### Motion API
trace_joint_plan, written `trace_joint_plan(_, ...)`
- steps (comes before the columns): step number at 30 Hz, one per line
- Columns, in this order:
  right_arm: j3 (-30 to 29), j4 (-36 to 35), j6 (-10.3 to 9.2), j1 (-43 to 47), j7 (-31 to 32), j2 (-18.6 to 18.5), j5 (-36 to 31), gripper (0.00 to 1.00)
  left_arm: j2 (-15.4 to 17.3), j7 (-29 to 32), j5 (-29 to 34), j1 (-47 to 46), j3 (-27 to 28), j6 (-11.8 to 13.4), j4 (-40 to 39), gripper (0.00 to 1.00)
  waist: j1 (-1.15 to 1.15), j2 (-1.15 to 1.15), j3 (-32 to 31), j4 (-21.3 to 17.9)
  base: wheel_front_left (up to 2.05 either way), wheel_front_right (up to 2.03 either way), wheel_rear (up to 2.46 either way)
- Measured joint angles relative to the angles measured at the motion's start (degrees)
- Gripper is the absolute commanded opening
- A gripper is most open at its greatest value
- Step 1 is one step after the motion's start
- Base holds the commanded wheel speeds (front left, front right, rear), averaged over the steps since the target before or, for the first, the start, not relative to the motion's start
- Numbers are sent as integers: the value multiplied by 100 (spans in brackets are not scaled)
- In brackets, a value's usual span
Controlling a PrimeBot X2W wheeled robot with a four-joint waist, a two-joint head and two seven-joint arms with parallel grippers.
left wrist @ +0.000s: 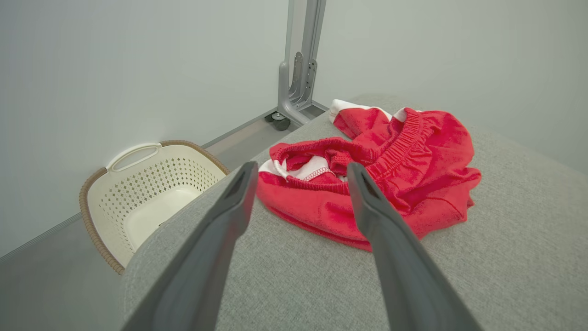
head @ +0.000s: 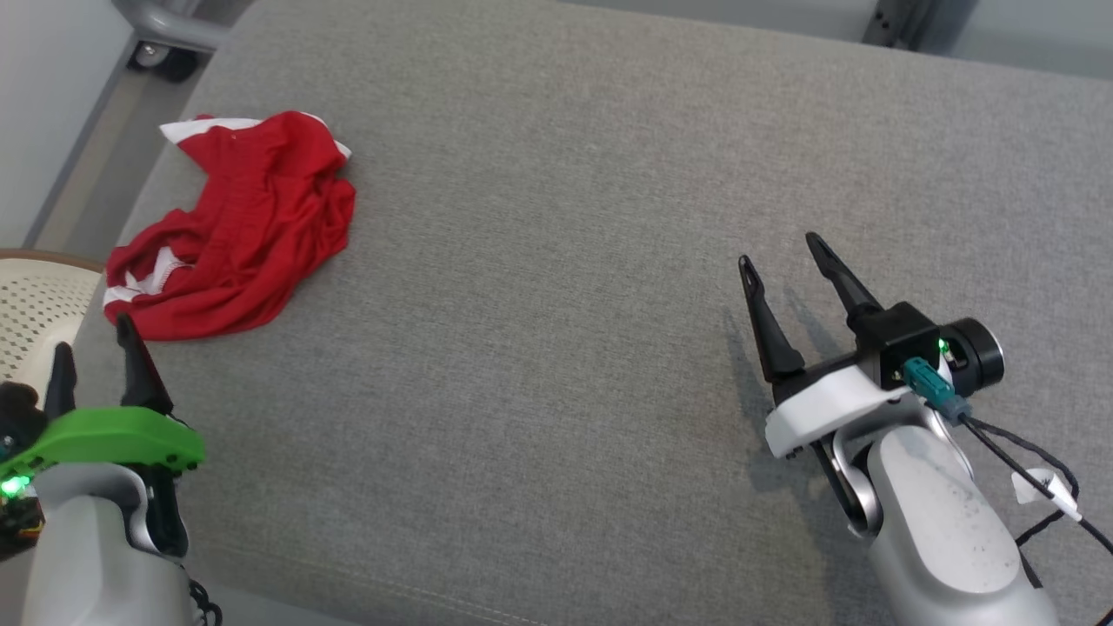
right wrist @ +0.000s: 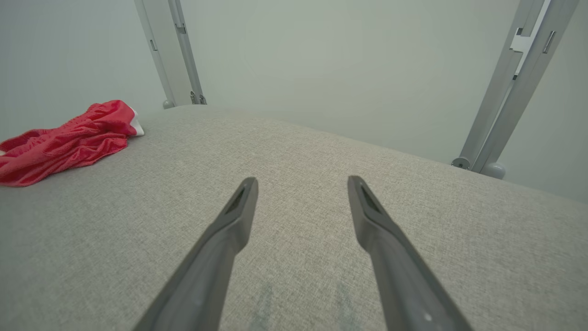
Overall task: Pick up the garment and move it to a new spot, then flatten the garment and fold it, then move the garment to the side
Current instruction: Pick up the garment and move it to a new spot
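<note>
The garment (head: pixel 235 226) is a crumpled red pair of shorts with white trim and an elastic waistband, lying bunched near the left edge of the grey padded surface (head: pixel 556 287). My left gripper (head: pixel 94 335) hovers open just short of the garment's near edge, with nothing between its fingers; in the left wrist view the garment (left wrist: pixel 404 170) lies right beyond the left gripper (left wrist: pixel 301 169). My right gripper (head: pixel 780 250) stands open over bare fabric far to the right; from the right wrist view the garment (right wrist: pixel 64 142) lies far left of the right gripper (right wrist: pixel 302 180).
A cream perforated laundry basket (left wrist: pixel 138 193) stands on the floor beside the surface's left edge, its rim also visible in the head view (head: pixel 35 296). Grey metal frame legs with casters (left wrist: pixel 294 92) rise behind the surface. Wide bare fabric lies between the two arms.
</note>
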Motion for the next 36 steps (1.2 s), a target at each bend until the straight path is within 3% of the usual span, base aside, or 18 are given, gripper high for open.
trace_joint_plan(18,99,-835,0,-537,0,-192,-123,100,933,54,-178,-1769,-109,-114,2670,100,0,0,1182,-1087,0,0,0)
trace_joint_plan(19,71,-842,0,-539,0,-189,-123,100,976,52,-183,-1819,-120,-114,2720,73,0,0,1216,-1135,0,0,0)
trace_joint_plan(20,49,-850,0,-540,0,-187,-123,100,1027,44,-170,-1863,-160,-113,2765,0,0,0,1254,-1190,0,0,0)
trace_joint_plan(24,-68,-844,0,-538,0,-153,-112,100,1095,-5,-146,-1942,-222,-107,2599,0,0,0,1327,-1368,0,0,0)
trace_joint_plan(26,-131,-835,0,-526,0,-122,-93,100,1074,7,-59,-1943,-255,-110,2128,0,1,0,1298,-1408,0,0,0)
trace_joint_plan(32,-233,-784,0,-440,0,-23,-8,100,754,10,234,-1837,-647,-115,552,0,0,0,1033,-1445,0,0,0)
trace_joint_plan(36,-243,-759,0,-383,0,35,66,100,511,10,390,-1733,-1182,-115,-55,0,0,0,836,-1510,0,0,0)
